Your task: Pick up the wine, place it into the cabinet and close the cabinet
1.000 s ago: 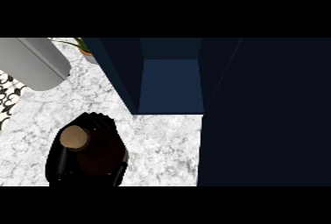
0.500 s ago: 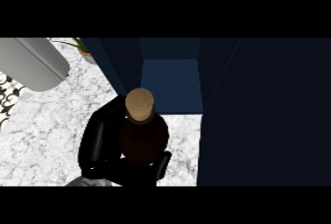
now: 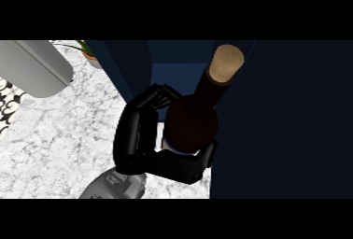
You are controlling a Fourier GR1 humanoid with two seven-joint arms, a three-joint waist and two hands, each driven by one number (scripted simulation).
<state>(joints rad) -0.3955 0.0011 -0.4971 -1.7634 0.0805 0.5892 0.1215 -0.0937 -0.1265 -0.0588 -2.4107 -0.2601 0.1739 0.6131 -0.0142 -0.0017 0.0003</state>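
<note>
The wine bottle (image 3: 195, 122) is dark with a tan cork top (image 3: 227, 61). It stands at the mouth of the open dark blue cabinet (image 3: 164, 73), its neck reaching into the opening. My left hand (image 3: 134, 140) is shut on the bottle's body: fingers (image 3: 157, 97) curl round its far left side and the thumb (image 3: 207, 151) lies on the near right. The hand hides the bottle's lower part. A broad dark panel of the cabinet (image 3: 289, 121) fills the view's right. My right hand shows nowhere.
A marbled white counter (image 3: 62, 140) spreads to the left. A grey rounded object (image 3: 31, 67) sits at the upper left, with a black-and-white patterned thing (image 3: 8, 105) at the left edge below it. A small potted plant (image 3: 86, 49) stands at the back.
My left hand has carried the bottle from the counter's lower left up and to the right, to the cabinet's opening. The bottle now looms larger in the view.
</note>
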